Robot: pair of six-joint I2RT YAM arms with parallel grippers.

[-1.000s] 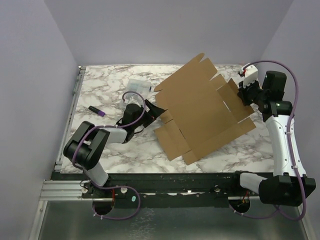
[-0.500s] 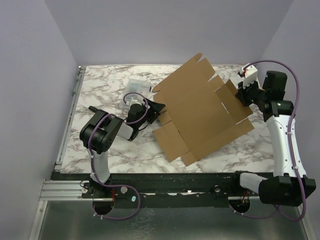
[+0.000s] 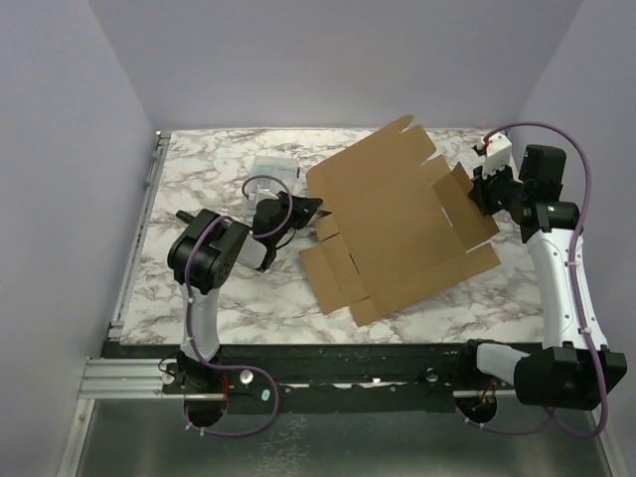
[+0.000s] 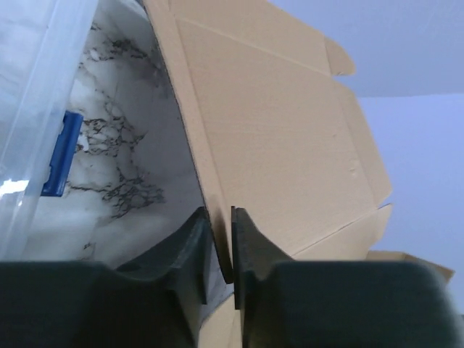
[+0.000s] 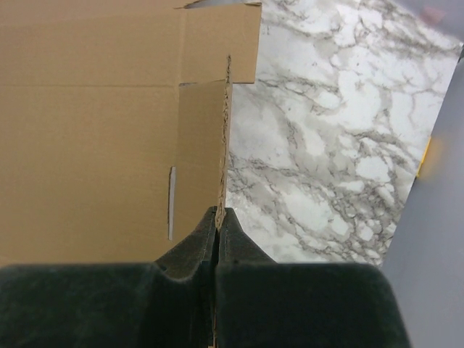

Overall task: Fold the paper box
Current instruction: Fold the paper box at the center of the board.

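Note:
The paper box (image 3: 397,224) is a flat brown cardboard sheet with flaps and slits, tilted up off the marble table. My left gripper (image 3: 314,211) is at the sheet's left edge. In the left wrist view its fingers (image 4: 250,243) stand on either side of that edge of the paper box (image 4: 283,138), closed to a narrow slot. My right gripper (image 3: 484,191) holds a raised flap on the sheet's right side. In the right wrist view the right gripper (image 5: 219,214) is shut on the edge of the paper box (image 5: 94,130).
A clear plastic case (image 3: 275,171) lies behind the left gripper. Its wall and blue latch (image 4: 61,152) fill the left side of the left wrist view. Marble table (image 3: 199,159) shows around the sheet. Purple walls close in the back and sides.
The left arm swung in toward the sheet's left edge and its jaws closed from wide open onto that edge. The sheet shifted slightly left. The right gripper kept its hold.

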